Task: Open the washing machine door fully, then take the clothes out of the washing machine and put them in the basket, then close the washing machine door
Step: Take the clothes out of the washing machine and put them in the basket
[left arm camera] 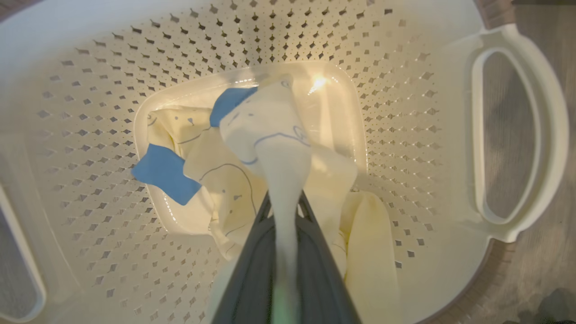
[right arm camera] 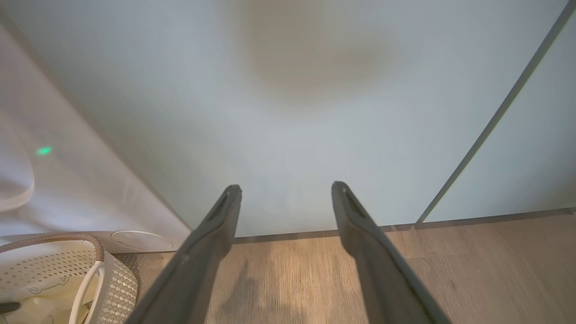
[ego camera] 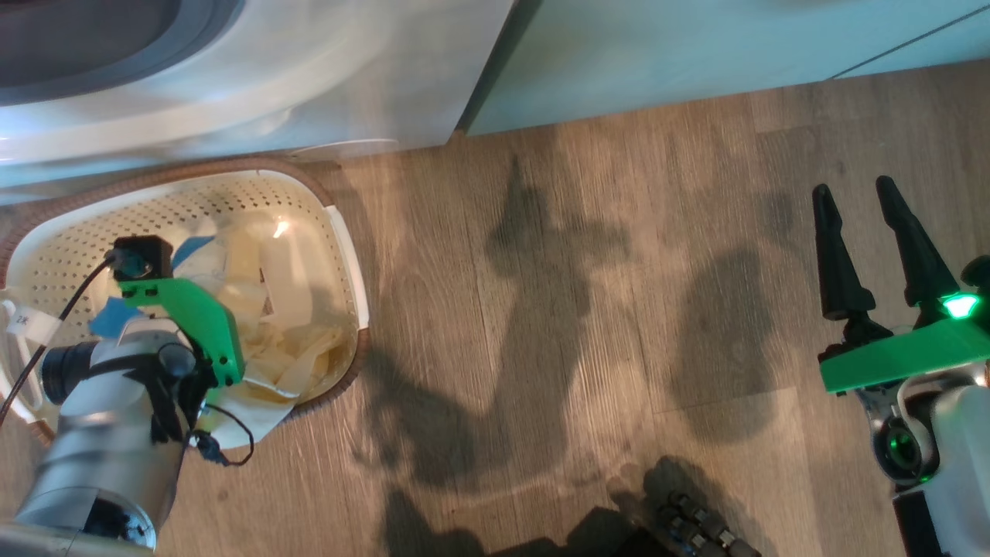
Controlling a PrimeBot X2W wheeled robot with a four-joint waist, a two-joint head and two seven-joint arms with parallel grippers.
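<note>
Left gripper (left arm camera: 283, 202): clamped shut on a pale yellow bear-print garment (left arm camera: 270, 135), fingers pointing down into the basket (left arm camera: 360, 45).
Garment: hangs from the pinch, and its lower folds and blue patches lie on the basket bottom beside other pale yellow cloth.
Basket: on the wood floor (ego camera: 580, 309), just in front of the washing machine (ego camera: 271, 70).
Right gripper (ego camera: 851, 186): fingers spread wide and holding nothing, above bare floor well off to the side, facing the pale green cabinet (ego camera: 696, 46).
Done, as I judge it: clothes are out of the machine and over the basket, so the unloading looks well along.
Left to do: let go of this garment, then close the washing machine door.
Unclear: whether more clothes wait inside the machine, and how far the door stands open, I cannot tell from here.
</note>
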